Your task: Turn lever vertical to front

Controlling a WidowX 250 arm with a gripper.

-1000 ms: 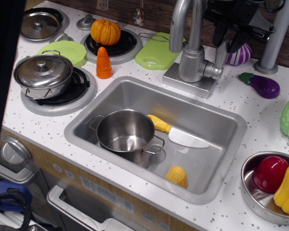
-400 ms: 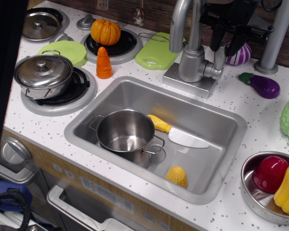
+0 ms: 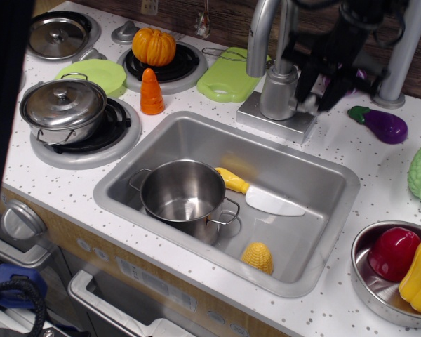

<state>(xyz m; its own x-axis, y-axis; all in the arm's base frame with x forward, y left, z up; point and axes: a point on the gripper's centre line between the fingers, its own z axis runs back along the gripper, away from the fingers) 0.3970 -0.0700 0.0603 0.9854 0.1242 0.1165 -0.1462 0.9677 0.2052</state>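
The faucet column [image 3: 277, 88] stands on its base behind the sink [image 3: 337, 182]. The lever is mostly hidden. Only its rounded knuckle [image 3: 309, 105] shows, at the column's right side. My black gripper [image 3: 320, 84] has come down over it, with one finger [image 3: 304, 81] left of the lever and the other to its right. The fingers are still spread about as wide as before, and the image is blurred there. I cannot tell whether they touch the lever.
The curved spout [image 3: 258, 35] rises left of the column. A grey pole [image 3: 401, 56], a purple eggplant [image 3: 382, 125] and a purple-white vegetable stand to the right. In the sink lie a pot [image 3: 182, 193], a yellow-handled knife [image 3: 256, 195] and corn [image 3: 257, 258].
My gripper has dropped from above the lever and moved slightly left, so that its fingers now straddle the lever. The lever was upright and in plain view before.
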